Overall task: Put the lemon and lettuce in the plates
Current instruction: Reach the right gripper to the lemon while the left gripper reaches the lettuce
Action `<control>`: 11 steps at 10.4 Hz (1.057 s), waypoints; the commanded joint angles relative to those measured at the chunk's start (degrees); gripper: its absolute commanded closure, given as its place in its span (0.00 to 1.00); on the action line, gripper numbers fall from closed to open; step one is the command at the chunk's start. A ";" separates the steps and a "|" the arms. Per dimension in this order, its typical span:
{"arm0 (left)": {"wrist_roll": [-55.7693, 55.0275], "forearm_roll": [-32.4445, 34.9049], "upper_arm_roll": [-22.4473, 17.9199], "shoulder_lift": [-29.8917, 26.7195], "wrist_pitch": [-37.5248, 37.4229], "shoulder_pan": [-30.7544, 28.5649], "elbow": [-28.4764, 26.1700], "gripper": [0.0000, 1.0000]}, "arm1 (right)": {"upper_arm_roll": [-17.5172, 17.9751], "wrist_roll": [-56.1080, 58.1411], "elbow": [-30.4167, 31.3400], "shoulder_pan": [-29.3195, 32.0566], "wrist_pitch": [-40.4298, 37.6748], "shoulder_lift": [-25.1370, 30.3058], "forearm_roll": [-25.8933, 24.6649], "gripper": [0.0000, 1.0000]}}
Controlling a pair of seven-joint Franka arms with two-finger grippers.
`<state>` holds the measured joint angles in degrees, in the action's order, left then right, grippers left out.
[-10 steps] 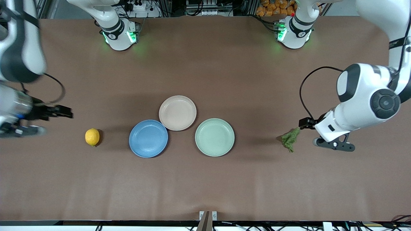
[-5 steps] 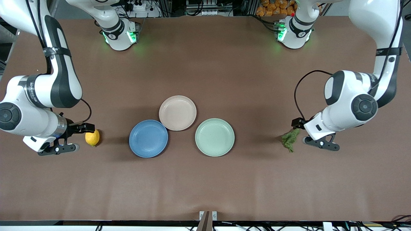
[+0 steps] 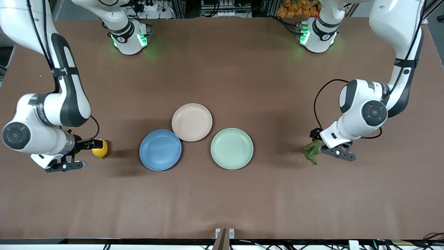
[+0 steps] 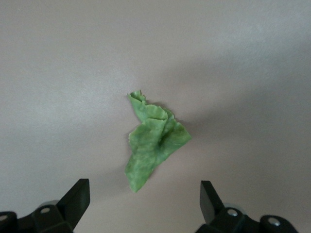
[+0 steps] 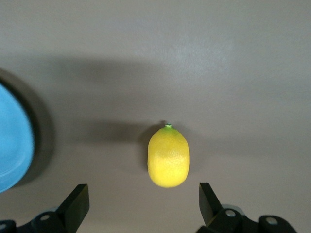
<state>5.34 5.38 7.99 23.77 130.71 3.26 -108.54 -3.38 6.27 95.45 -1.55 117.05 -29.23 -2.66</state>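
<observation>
Both arms are lined up for their picks! The right gripper (image 3: pixel 80 153) hangs over the small oval yellow lemon (image 3: pixel 100 148), fingers spread wide with nothing between them; in the right wrist view the lemon (image 5: pixel 168 156) sits squarely between the two fingertips. The left gripper (image 3: pixel 329 145) is over the small wrinkly dark green lettuce leaf (image 3: pixel 312 151), fingers also wide apart and empty, the lettuce (image 4: pixel 154 140) centred in the left wrist view.

To do this well, I'd say the right arm should drop straight down and close across the lemon's narrow waist, not its pointed ends, or it may squirt out. The leaf is thin and floppy, so the left fingers need to go right down to the table and pinch the raised crumpled ridge.

Targets: taking the pale mint-green plate (image 3: pixel 232 148) as the dial's centre, the round blue plate (image 3: pixel 160 150) lies at nine o'clock and the round pale beige-pink plate (image 3: pixel 191 122) at about ten, those two touching rim to rim.

The table (image 3: pixel 222 201) is covered in plain brown matting, flat and slightly rippled. At twelve o'clock, cables and a rack with orange items (image 3: pixel 296 7).
</observation>
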 commanded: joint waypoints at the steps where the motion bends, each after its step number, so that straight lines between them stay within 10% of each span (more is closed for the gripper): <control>1: 0.81 2.26 0.09 1.45 1.12 0.17 -0.10 0.00 | 0.57 -1.00 6.31 1.54 6.67 1.10 -0.68 0.00; 11: 0.73 5.16 0.00 8.92 6.04 1.49 1.48 0.00 | 0.57 -0.12 16.17 3.39 22.78 -1.00 -0.77 0.00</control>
<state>5.37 9.10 8.07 31.30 135.50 4.73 -108.18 -3.43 6.27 110.90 0.61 138.10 -29.64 -2.66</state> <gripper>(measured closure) 0.000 0.000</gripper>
